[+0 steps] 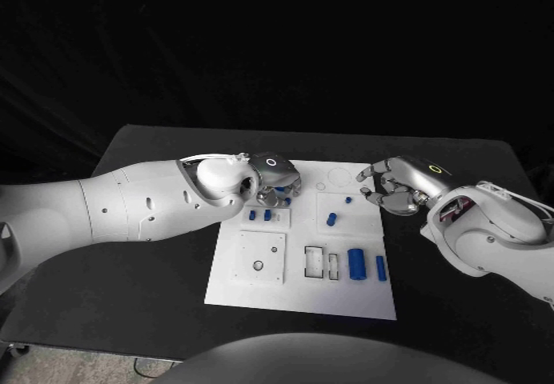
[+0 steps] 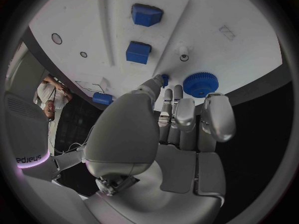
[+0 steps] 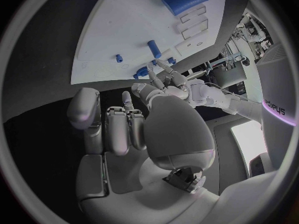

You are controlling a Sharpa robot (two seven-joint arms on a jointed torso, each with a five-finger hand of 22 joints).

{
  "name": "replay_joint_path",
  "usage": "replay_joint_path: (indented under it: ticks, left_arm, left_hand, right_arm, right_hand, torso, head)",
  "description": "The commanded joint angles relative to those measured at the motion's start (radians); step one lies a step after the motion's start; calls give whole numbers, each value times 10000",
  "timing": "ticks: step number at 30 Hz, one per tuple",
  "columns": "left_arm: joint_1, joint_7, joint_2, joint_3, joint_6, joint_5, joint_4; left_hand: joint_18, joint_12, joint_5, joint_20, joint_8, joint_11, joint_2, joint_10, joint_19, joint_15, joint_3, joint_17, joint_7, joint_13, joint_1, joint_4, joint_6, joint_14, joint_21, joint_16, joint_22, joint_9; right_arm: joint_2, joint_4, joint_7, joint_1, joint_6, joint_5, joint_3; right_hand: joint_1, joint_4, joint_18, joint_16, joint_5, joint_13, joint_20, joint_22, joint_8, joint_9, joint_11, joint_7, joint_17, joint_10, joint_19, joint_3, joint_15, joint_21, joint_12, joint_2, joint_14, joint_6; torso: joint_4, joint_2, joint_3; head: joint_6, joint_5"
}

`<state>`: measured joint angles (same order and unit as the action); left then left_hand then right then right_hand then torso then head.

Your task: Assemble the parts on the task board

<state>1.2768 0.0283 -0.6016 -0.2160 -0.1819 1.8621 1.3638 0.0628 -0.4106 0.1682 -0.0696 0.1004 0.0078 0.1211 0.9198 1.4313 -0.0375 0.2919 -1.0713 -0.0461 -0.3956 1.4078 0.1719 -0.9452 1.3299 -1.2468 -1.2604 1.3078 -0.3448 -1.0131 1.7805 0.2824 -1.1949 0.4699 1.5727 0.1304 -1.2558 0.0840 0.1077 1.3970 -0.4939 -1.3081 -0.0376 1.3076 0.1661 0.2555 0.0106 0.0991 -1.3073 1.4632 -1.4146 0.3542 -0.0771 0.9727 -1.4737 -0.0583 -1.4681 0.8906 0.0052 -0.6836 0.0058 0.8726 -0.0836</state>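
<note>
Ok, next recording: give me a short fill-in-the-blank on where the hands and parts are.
1. The task board is coloured ____.
2. The small parts lying on it are ____.
3. The hand over the board's far left corner is the ____ hand.
4. The right hand holds ____.

Missing words: white; blue; left; nothing

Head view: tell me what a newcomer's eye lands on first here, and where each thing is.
First comes the white task board in the middle of the black table, dotted with small blue parts. Next, the left hand reaches over the board's far left corner, where the left wrist view shows a blue gear just past its fingertips. The right hand hovers at the board's far right edge.
</note>
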Motion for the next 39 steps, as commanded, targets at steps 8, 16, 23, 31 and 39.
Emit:
replay_joint_path:
  ticks: [8, 16, 23, 31, 39]
  left_arm:
    - [-9, -143, 39, 2, 233, -76, -7]
    - [-10, -149, 27, 1, 233, -193, 2]
    - [-11, -174, 32, 0, 254, -206, -5]
    - [-19, -333, 37, -1, 81, -238, -16]
    - [-92, -386, 78, -1, 78, -257, -116]
  left_hand:
    - [81, -11, -1, -16, 64, -6, -18, 140, -118, 2, 80, 155, 12, 33, 37, -21, -141, -128, 127, 64, 1692, 19]
    - [84, 41, -31, -23, 172, -24, -99, 281, -138, -8, 190, 267, -14, 90, 109, -103, -351, -197, 158, 100, 1686, 2]
    - [85, 299, -18, -36, 173, 33, -86, 445, -144, 31, 295, 417, -120, 294, 110, -150, -459, -246, 182, 140, 1683, 41]
    - [44, 886, 32, -60, 125, 86, -94, 824, -30, 86, 532, 446, -183, 759, 139, -226, -664, -122, -14, 41, 1741, 128]
    - [38, 1383, 50, -66, 122, 76, -74, 1323, -4, 79, 651, 623, -177, 1175, 88, -276, -919, -107, -44, 67, 1751, 175]
  right_arm:
    - [-6, 33, 48, 3, -10, 28, -2]
    - [2, 50, 75, 3, -32, 28, -2]
    - [4, 48, 87, 3, -37, 28, -2]
    - [14, 44, 97, 3, -39, 28, -2]
    - [12, 49, 104, 3, -55, 28, -2]
  right_hand:
    - [-55, -17, -12, -61, -35, -1630, 21, 1176, 37, -16, -36, -14, -238, 373, -25, 80, 36, -57, 64, 30, -554, 56]
    - [-67, -24, -7, -59, -35, -1617, 20, 1170, 43, -17, -37, -14, -241, 365, -18, 93, 37, -87, 78, 42, -555, 66]
    - [-78, -32, -8, -58, -33, -1617, 20, 1170, 50, -18, -38, -14, -243, 366, -18, 104, 38, -90, 78, 52, -556, 80]
    - [-79, -33, -8, -58, -33, -1617, 20, 1170, 50, -18, -38, -14, -243, 366, -18, 105, 38, -90, 78, 52, -556, 81]
    - [-79, -33, -8, -58, -33, -1617, 20, 1170, 50, -18, -38, -14, -243, 366, -18, 105, 38, -90, 78, 52, -556, 81]
  torso:
    - [0, -9, 3]
    - [-5, -5, -9]
    - [-2, -1, -13]
    - [-8, -5, -3]
    - [-13, -5, -5]
  head:
    - [0, 11]
    - [0, -22]
    - [0, -39]
    - [0, -52]
    - [0, -42]
